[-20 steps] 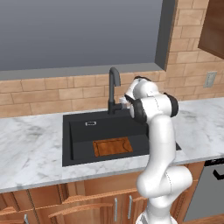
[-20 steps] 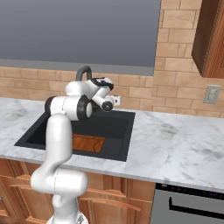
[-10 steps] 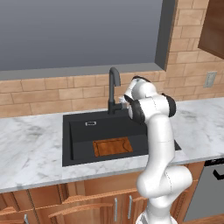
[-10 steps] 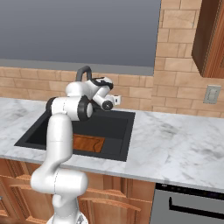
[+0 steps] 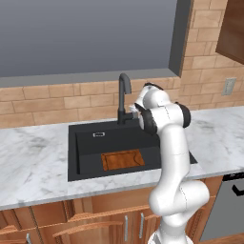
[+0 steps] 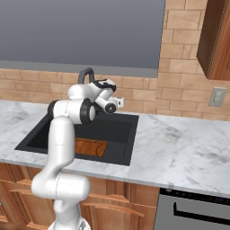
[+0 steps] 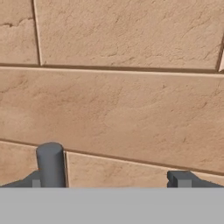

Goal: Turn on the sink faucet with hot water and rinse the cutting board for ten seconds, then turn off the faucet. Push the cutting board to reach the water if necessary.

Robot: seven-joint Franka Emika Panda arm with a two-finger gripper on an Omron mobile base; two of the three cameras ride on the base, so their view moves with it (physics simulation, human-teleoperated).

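marble counter (image 5: 33,162) runs off to the left on my left base view, and the sink (image 5: 86,143) is sunk into it, a black rectangular basin with a small silver plate (image 5: 98,135) on its rear wall. i see the cutting board (image 5: 123,159) lying flat on the basin floor, toward the rear and near the middle, a reddish-brown rectangle with a darker groove round its edge. it sits close to the rear wall. behind the basin the faucet (image 5: 123,95) stands upright, black, its spout curving over at the top. i cannot make out any stream under the spout. just right of the faucet's lower part is my gripper (image 5: 134,110), held up at the height of the tap's stem and close beside it; whether it touches the tap i cannot tell from here. the white arm (image 5: 171,157) rises from the lower right and bends over the right end of the sink.

on my right base view the cutting board (image 6: 91,146) shows partly behind the arm, still on the basin floor, and the faucet (image 6: 85,74) only peeks above the wrist. further right the counter carries on to a brick wall (image 6: 179,85) with a wall switch plate (image 6: 218,96).

on the hand view my fingertips (image 7: 50,164) stand wide apart, a grey upright cylinder between them just inside the left one, facing brick (image 7: 113,109) close up.
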